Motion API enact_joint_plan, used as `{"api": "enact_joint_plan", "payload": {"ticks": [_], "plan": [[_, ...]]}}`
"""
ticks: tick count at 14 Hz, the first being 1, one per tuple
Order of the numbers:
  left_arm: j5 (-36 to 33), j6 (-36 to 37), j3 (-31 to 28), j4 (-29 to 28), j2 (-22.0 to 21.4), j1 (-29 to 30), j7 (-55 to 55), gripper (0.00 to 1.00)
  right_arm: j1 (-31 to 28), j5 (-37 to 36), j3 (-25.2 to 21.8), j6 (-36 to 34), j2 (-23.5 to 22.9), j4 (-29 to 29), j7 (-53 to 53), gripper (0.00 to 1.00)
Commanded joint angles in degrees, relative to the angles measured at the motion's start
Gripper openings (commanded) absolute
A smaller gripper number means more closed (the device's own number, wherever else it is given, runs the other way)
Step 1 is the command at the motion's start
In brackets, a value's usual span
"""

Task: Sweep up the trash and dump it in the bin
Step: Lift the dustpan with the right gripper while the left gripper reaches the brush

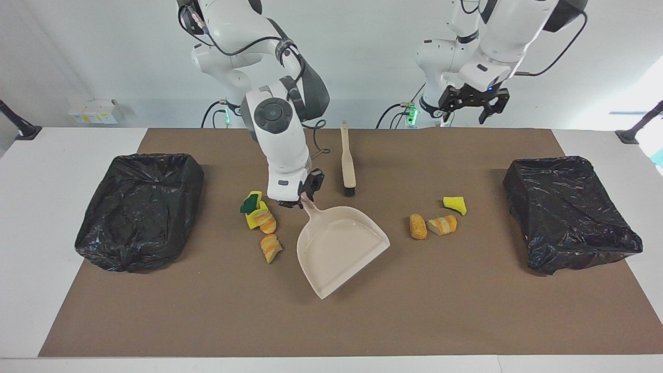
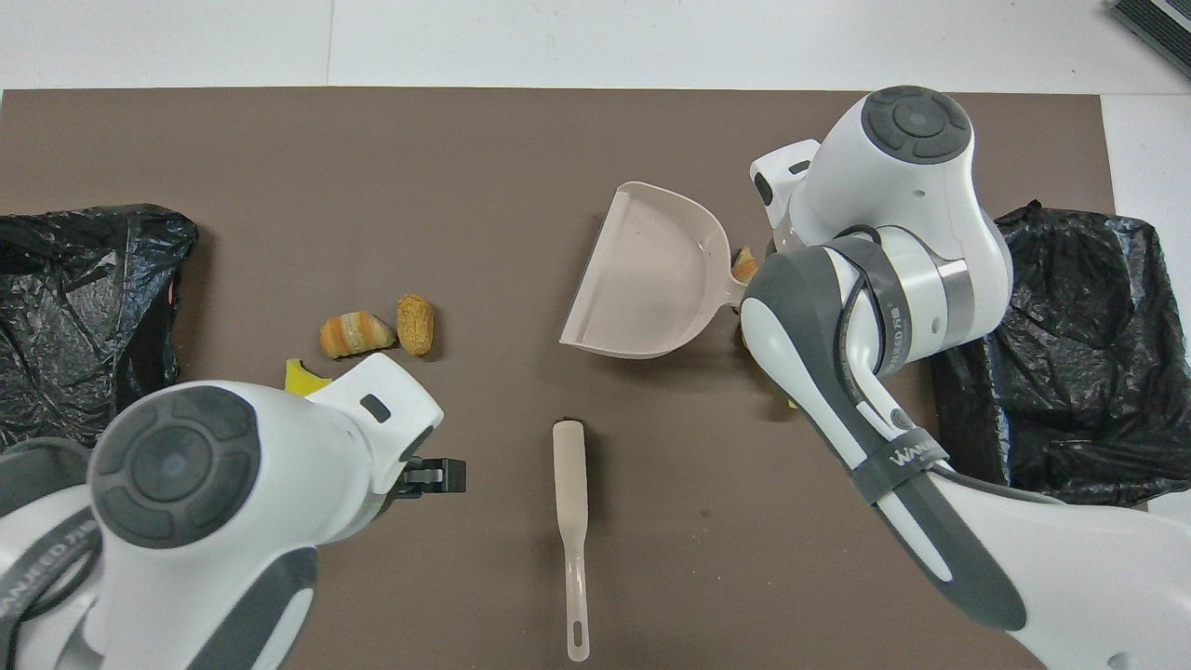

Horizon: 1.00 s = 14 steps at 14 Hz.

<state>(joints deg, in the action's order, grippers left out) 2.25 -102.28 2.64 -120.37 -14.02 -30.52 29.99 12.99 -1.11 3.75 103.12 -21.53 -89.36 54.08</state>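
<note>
Right gripper (image 1: 305, 199) is pinched on the dustpan (image 1: 339, 248) handle, up in the air over the mat (image 1: 466, 311), with the pan's open mouth angled toward the left arm's end of the table and away from the robots. The pan's long axis runs on a slant from handle to lip.

Left gripper (image 1: 472, 106) is up in the air with its fingers spread, holding nothing, over the mat, well in from its edge.

Now the trash. 1 cluster, a green-topped sponge (image 1: 252, 204) and 2 bread chunks (image 1: 269, 235), sits just beside the pan's handle, on the side toward the right arm's bin (image 1: 140, 207). That puts it at the back of the pan, not at its mouth. The other cluster, 2 bread pieces (image 1: 432, 225) and a yellow wedge (image 1: 455, 204), lies off the mouth side, toward the left arm's bin (image 1: 570, 212).

The brush (image 1: 347, 160) lies on the mat between the arms, its long axis pointing away from the robots, bristles at the end farther from them, handle end nearer. The left gripper is the free one, so I'd judge the brush is its pickup, coming down across the handle's width. The second cluster looks the easier sweep, since the mouth faces roughly that way.
</note>
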Motion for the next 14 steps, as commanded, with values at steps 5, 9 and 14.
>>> {"api": "enact_joint_plan", "payload": {"ticks": [5, 9, 14], "plan": [[0.5, -18.1, -1.1, -13.5, 4.2, -19.0, 15.4, 1.00, 1.4, -14.9, 0.7, 3.7, 6.1, -9.5, 13.7, 0.00], [1.5, -26.3, -1.1, -14.5, 9.1, -22.0, 17.6, 1.00, 1.3, -18.5, 0.8, 9.2, 8.8, -16.4, 15.8, 0.00], [1.6, -28.5, -1.1, -16.7, 9.5, -24.0, 17.5, 1.00, 1.4, -18.5, 0.8, 10.2, 8.8, -16.8, 15.9, 0.00]]}}
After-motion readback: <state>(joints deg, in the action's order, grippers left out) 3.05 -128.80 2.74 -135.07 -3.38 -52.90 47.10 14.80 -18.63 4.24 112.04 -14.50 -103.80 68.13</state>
